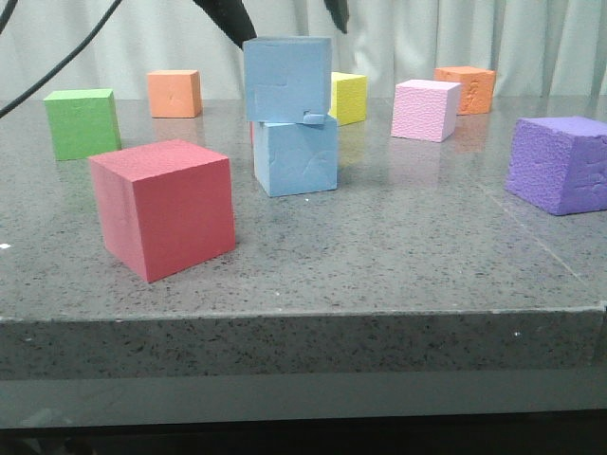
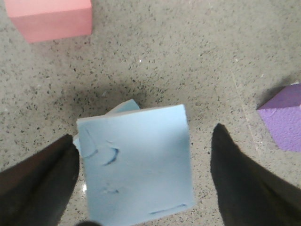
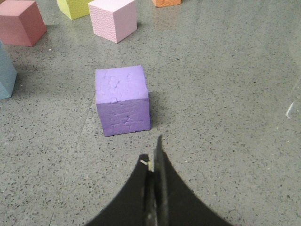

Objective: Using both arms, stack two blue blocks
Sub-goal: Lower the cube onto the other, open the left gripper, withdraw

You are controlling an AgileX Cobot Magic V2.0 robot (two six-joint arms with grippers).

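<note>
In the front view, you have one blue block [image 1: 287, 79] sitting on top of the other blue block [image 1: 296, 155], near the middle of the counter [image 1: 398, 256]. The upper one is skewed and shifted toward your left arm's side, so it overhangs the lower one. Black arm parts show only at the top edge; you cannot read either pincer from here.

In the left wrist view, your left pincer [image 2: 143, 183] is spread wide, one prong on each side of the upper block [image 2: 136, 165]. The prong on one side is at or nearly against the block's edge; the other stands clear. A corner of the lower block [image 2: 126, 106] peeks out from beneath. It is gripping nothing.

In the right wrist view, your right pincer [image 3: 153, 176] has its prongs pressed together, empty, hanging over bare counter near the purple cube [image 3: 122, 100], well apart from the stack.

You look to be at the release step. Your next move calls for lifting the left arm straight up without brushing the offset upper block.
</note>
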